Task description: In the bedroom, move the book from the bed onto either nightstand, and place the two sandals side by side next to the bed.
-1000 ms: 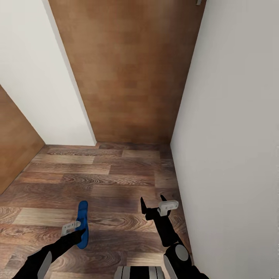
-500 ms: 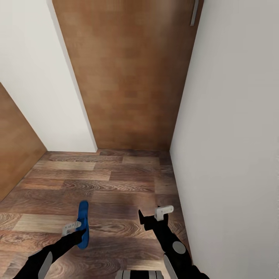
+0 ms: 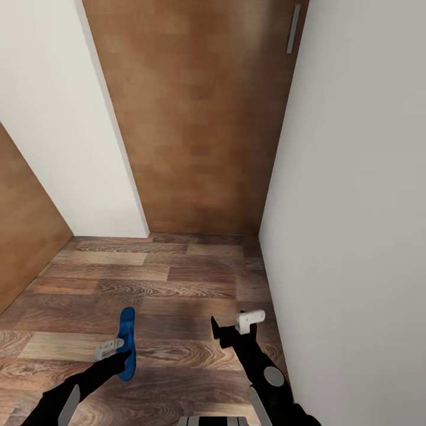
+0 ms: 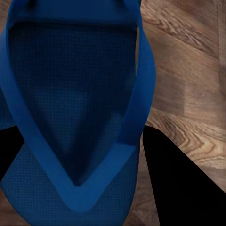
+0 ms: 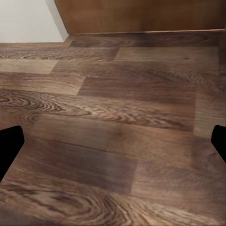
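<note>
A narrow wood-floored corridor ends at a brown door [image 3: 201, 112]. The left gripper [image 3: 115, 350] pinches one blue sandal [image 3: 126, 342]; the right gripper [image 3: 234, 328] hangs spread and empty. Best keep that pinch firm while driving.

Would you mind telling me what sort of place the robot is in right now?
Probably a narrow indoor passage or room corner: wood-plank floor, white walls, and a brown wooden door with a metal handle ahead.
</note>
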`<state>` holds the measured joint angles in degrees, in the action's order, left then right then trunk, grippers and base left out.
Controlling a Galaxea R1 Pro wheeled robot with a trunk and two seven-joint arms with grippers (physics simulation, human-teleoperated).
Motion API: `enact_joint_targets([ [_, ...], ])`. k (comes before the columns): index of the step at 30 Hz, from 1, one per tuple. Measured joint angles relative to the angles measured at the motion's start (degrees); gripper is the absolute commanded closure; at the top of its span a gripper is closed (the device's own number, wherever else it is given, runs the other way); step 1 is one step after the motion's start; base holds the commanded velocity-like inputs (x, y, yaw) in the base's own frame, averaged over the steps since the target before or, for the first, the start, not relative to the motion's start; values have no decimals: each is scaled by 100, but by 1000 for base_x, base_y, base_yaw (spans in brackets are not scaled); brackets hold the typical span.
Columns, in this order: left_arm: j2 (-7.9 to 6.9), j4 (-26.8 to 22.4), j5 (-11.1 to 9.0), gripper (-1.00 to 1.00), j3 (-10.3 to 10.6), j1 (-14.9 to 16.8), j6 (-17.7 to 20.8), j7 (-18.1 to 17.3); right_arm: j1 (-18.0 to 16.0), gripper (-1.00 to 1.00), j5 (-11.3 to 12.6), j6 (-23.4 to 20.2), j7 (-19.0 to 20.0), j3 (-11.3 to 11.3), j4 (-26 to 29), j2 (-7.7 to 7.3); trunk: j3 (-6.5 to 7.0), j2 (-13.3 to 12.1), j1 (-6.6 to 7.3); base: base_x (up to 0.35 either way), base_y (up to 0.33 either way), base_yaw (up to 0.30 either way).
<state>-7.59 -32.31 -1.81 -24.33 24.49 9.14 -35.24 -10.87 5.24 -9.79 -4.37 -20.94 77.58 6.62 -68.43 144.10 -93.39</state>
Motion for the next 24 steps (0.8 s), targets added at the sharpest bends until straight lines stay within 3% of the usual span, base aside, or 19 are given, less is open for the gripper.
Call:
enact_joint_targets([
  [8,0,-1,-6,100,-1,0,0,0,0,-100,-3,2,-3,-2,21,0,177,-10,21,0,0,0],
  [14,11,0,-1,100,0,-1,0,11,0,-100,-7,2,-22,-2,21,0,177,-11,21,0,0,15],
  [24,43,-1,-1,100,1,-8,-3,30,-1,-100,-7,2,-14,-3,27,0,169,-11,21,0,0,229],
])
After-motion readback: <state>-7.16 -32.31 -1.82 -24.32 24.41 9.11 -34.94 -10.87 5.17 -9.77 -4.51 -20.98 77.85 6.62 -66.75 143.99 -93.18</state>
